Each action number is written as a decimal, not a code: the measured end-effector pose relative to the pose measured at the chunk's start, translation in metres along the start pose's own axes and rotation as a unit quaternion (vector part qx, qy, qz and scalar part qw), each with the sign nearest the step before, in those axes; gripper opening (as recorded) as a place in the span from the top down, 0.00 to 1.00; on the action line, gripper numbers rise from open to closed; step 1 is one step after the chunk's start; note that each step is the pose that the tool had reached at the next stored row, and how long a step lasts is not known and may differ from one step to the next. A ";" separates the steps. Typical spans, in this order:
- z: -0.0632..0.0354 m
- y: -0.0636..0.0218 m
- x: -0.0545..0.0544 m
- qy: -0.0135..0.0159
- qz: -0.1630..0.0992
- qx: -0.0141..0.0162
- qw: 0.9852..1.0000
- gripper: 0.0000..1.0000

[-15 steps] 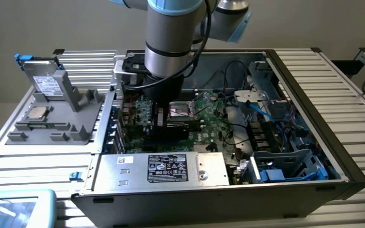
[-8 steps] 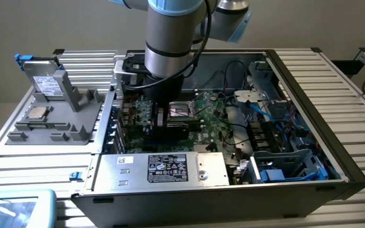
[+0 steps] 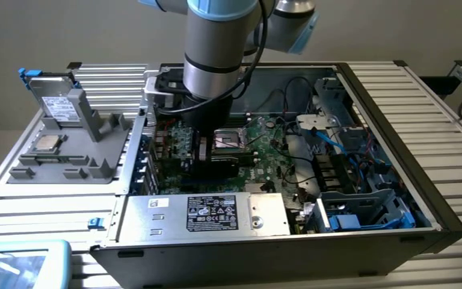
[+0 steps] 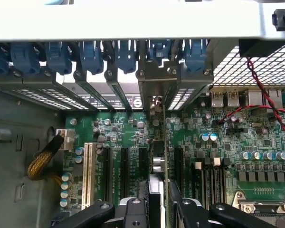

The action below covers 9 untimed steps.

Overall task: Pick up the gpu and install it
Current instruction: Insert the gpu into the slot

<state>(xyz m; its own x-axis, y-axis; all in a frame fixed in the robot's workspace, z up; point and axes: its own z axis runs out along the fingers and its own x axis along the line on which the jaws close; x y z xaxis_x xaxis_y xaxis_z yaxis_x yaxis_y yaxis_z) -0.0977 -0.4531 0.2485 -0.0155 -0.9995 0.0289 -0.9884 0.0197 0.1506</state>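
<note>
The gpu (image 4: 157,164) stands on edge over the black expansion slots of the large green motherboard (image 4: 218,142), inside the open computer case (image 3: 391,108). Its thin silver end bracket (image 4: 153,92) lines up with the row of rear slot openings. My gripper (image 4: 159,211) is shut on the gpu, with a black finger (image 4: 133,211) on each side of the card. In the exterior view the gripper (image 3: 203,158) hangs low over the motherboard, beside the CPU socket (image 3: 233,139), and the arm hides most of the card.
A silver labelled power supply box (image 3: 215,214) sits at the case's near side. Blue latches (image 4: 90,54) line the rear slots. Red wires (image 4: 261,95) and a white slot (image 4: 88,168) flank the card. A grey fixture (image 3: 70,144) stands at the exterior view's left, a drive cage (image 3: 367,205) at its right.
</note>
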 end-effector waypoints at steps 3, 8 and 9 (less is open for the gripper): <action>0.0006 -0.0002 0.000 0.000 0.000 0.000 1.000 0.73; 0.0008 -0.0001 0.000 0.000 0.000 0.000 1.000 0.73; 0.0016 -0.0003 0.000 0.000 0.000 0.000 1.000 0.73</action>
<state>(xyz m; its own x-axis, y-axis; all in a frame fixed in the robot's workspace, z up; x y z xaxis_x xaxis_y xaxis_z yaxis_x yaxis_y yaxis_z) -0.0976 -0.4528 0.2469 -0.0154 -0.9995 0.0286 -0.9884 0.0196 0.1505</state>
